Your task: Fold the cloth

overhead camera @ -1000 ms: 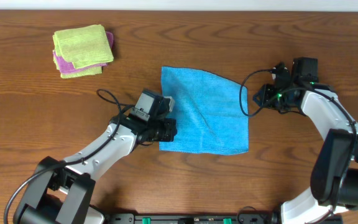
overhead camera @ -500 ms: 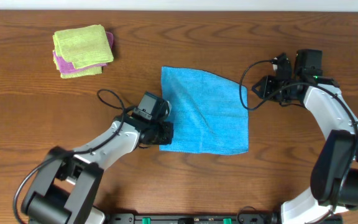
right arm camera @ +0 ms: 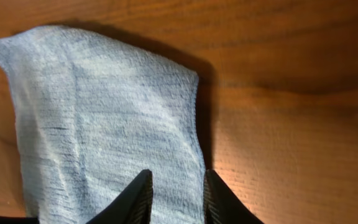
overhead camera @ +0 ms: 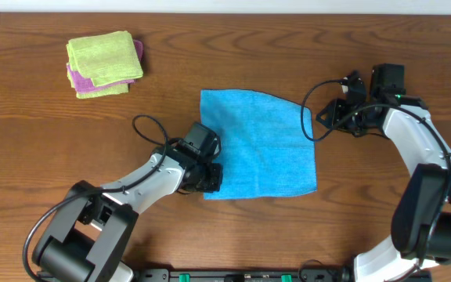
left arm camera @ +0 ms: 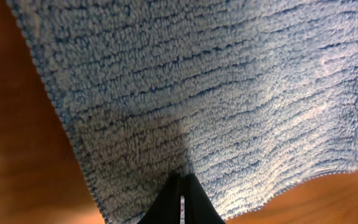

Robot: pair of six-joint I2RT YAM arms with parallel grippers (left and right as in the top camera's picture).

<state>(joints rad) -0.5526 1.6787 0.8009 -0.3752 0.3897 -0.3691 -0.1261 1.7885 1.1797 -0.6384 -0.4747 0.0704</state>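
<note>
left end effector clenched on the cloth near-left edge | right end effector parted over far-right corner, grip unclear | cloth flat mid-surface | soft, light, limp; pinch corners

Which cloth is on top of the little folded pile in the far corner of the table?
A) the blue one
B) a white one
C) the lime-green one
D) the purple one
C: in the overhead view the lime-green cloth lies on top, with the purple cloth peeking out beneath it, while the blue cloth lies spread out apart from the pile.
</note>
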